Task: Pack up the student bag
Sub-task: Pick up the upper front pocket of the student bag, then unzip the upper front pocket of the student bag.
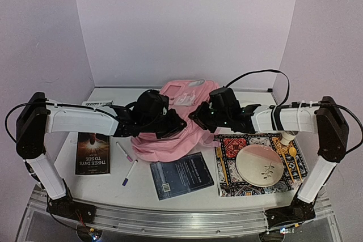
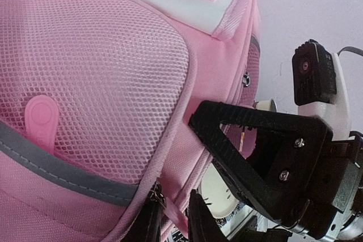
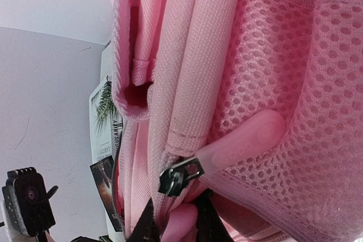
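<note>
A: Books [image 1: 181, 178] and pens [image 1: 129, 172] lie nearest on the bench [image 1: 142, 194], none packed. Where's the bag?

B: Beyond them, mid-bench: the bag [image 1: 164, 147] lies between the arms.

A: Grippers?

B: The left gripper [image 2: 173, 222] pinches a pink zipper tab. The right gripper [image 3: 177, 225] is pressed onto a pink tab [image 3: 180, 232] below the slider [image 3: 178, 177].

A: So the step is opening it?

B: I judge so. Next, draw the left gripper's tab along while the right holds in place.
</note>
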